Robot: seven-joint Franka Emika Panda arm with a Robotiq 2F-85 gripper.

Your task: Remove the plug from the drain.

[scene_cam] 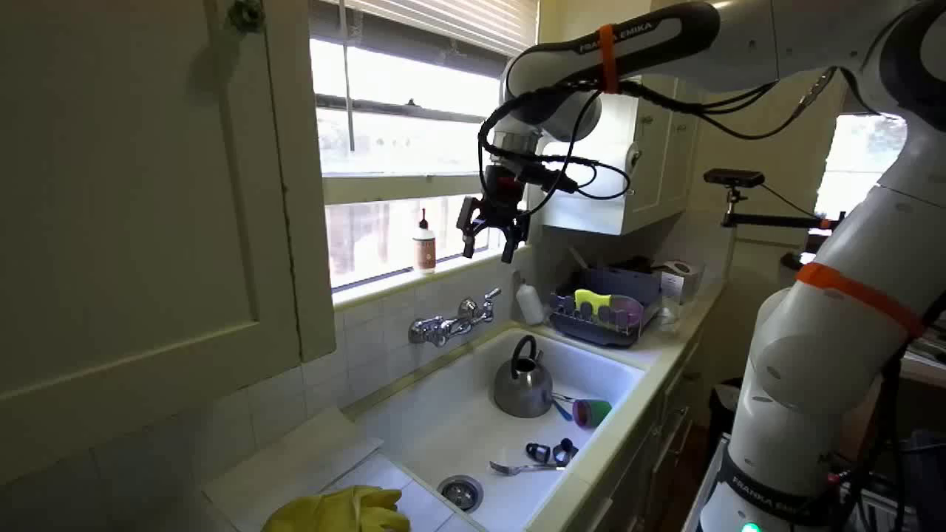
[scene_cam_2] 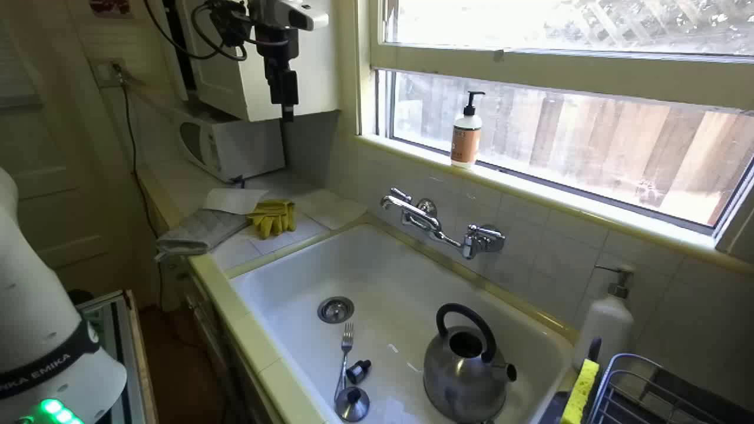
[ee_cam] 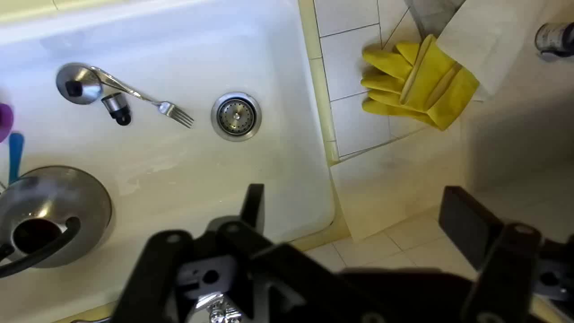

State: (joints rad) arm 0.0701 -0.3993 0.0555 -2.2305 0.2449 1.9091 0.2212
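Pale-tiled tabletop with yellow edging [ee_cam: 354, 58]: wall edge at back, front edge opposite. White rectangular sink [ee_cam: 193, 161] set into it. Black two-finger hand [scene_cam: 488, 253] hangs high above sink level, fingers wide apart. Brushed-steel kettle with black handle [scene_cam: 522, 393] stands upright at one end of the sink. Yellow rubber gloves [ee_cam: 415, 85] lie on the tabletop just beyond the opposite end. Round steel drain ring [ee_cam: 258, 117] holds the perforated round steel plug [ee_cam: 236, 115]: gloves end, closer to front edge than wall edge. Plug is well below the hand; wrist view shows it on the front-edge side of the fingertips. Basin floor spreads from plug toward kettle and wall edge; tighter at the gloves-end sink wall. Round steel piece with black knob [ee_cam: 83, 80] lies front-edge side, toward the kettle end; silver metal fork [ee_cam: 165, 107] runs from beside it, tines near the ring but apart. Small black-and-steel cylinder [ee_cam: 115, 104] just beside the fork.
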